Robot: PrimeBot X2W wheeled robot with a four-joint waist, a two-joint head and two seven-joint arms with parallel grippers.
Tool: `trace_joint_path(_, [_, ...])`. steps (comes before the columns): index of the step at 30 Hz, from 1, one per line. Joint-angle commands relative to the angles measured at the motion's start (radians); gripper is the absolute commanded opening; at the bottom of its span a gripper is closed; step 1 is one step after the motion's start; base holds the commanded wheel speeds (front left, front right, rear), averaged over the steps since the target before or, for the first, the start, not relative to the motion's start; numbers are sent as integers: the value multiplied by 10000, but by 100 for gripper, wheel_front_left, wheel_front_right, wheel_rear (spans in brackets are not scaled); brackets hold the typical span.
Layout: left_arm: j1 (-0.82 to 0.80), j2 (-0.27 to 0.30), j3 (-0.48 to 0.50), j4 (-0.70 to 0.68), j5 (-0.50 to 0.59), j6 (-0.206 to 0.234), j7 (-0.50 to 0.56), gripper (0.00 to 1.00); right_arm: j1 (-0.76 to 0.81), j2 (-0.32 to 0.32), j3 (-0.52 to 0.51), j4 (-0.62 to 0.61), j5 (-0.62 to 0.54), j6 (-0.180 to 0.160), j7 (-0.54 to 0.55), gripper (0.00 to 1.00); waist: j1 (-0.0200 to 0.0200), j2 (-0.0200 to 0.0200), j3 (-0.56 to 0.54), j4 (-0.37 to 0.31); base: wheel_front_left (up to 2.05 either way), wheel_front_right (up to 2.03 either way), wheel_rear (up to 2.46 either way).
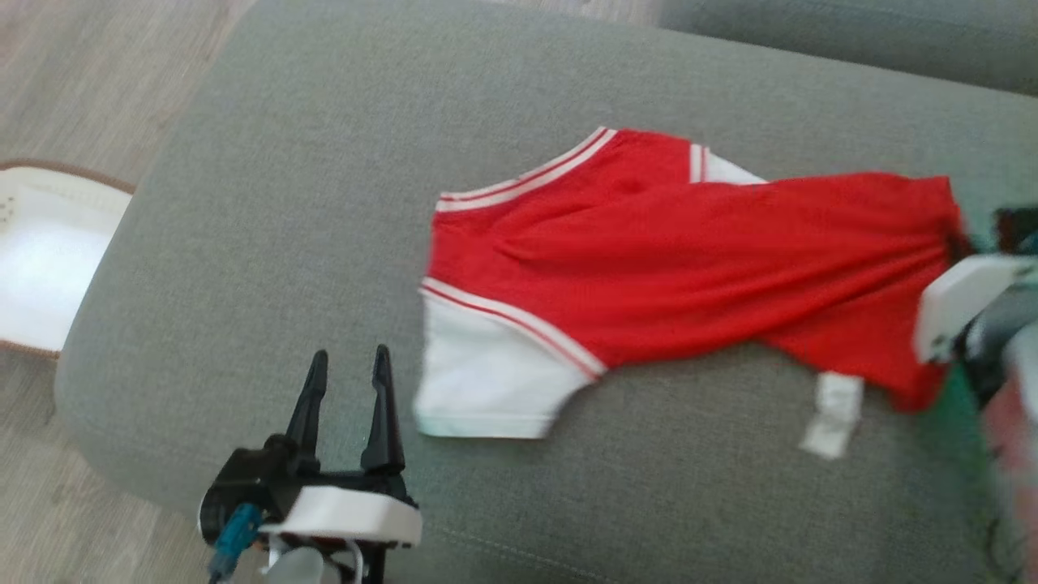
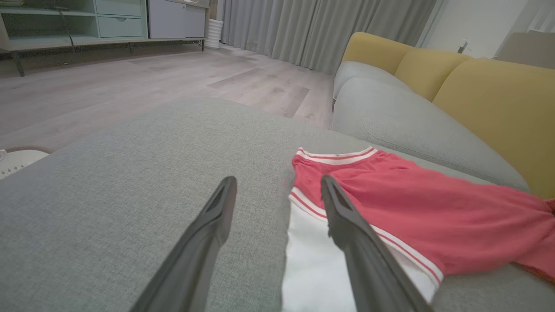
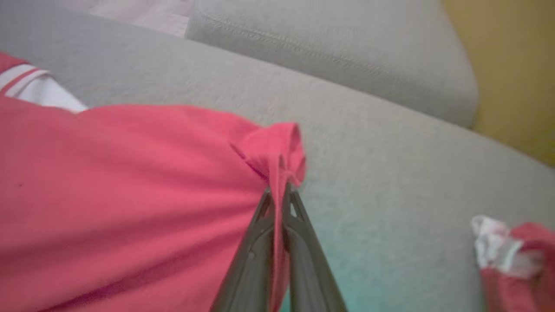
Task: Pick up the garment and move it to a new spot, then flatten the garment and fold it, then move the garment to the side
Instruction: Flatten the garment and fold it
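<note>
Red knit garment with white sleeves and striped trim (image 1: 649, 268) lies rumpled across the centre and right of your head view, on the grey fabric sofa cushion (image 1: 284, 203). Your right gripper (image 3: 279, 190) is pinched tight on its red edge at the right. Your left gripper (image 1: 349, 365), lower left, stands wide and empty. You have, I judge, only the first grasp: moving, flattening, folding and setting aside remain.

Garment (image 1: 689, 268) is soft matt cloth, red body and white sleeves, a bit creased. Sofa (image 1: 284, 203) is grey cloth with a coarse, matt weave, and its far back cushions (image 2: 490, 91) are yellow cloth. Floor (image 2: 130, 82) looks like pale wood with a slight sheen. Left gripper (image 1: 349, 357): matt dark plastic.
</note>
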Motion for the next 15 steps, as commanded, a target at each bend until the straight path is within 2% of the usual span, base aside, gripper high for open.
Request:
trace_joint_path(1, [-370, -21, 325, -311, 122, -49, -121, 100, -483, -286, 237, -211, -56, -9, 53, 0, -2, 0, 134, 119, 0, 0, 0])
trace_joint_path(4, [-418, -112, 339, -276, 189, -135, -122, 100, -896, -786, 329, 54, -181, -9, 173, 0, -2, 0, 286, 194, 0, 0, 0])
trace_joint_path(7, [-449, -194, 406, -277, 271, -175, -122, 100, -1237, -999, 272, 303, -221, -9, 129, 0, -2, 0, 400, 165, 0, 0, 0])
trace_joint_path(8, [-469, -219, 419, -268, 297, -197, -122, 100, -1321, -1028, 277, 397, -249, -9, 74, 14, -2, 0, 415, 143, 0, 0, 0])
trace_joint_path(9, [-491, -244, 438, -263, 320, -219, -122, 100, -1400, -1001, 274, 470, -238, -9, -66, 73, -2, 0, 413, 98, 0, 0, 0])
trace_joint_path(10, [-507, -264, 466, -268, 345, -241, -123, 100, -1456, -904, 263, 536, -190, -9, -226, 100, -2, 0, 396, 28, 0, 0, 0])
trace_joint_path(15, [-512, -329, 514, -209, 468, -348, -123, 100, -1270, -437, 105, 557, 10, -9, -1215, 100, -2, 0, 73, -375, 0, 0, 0])
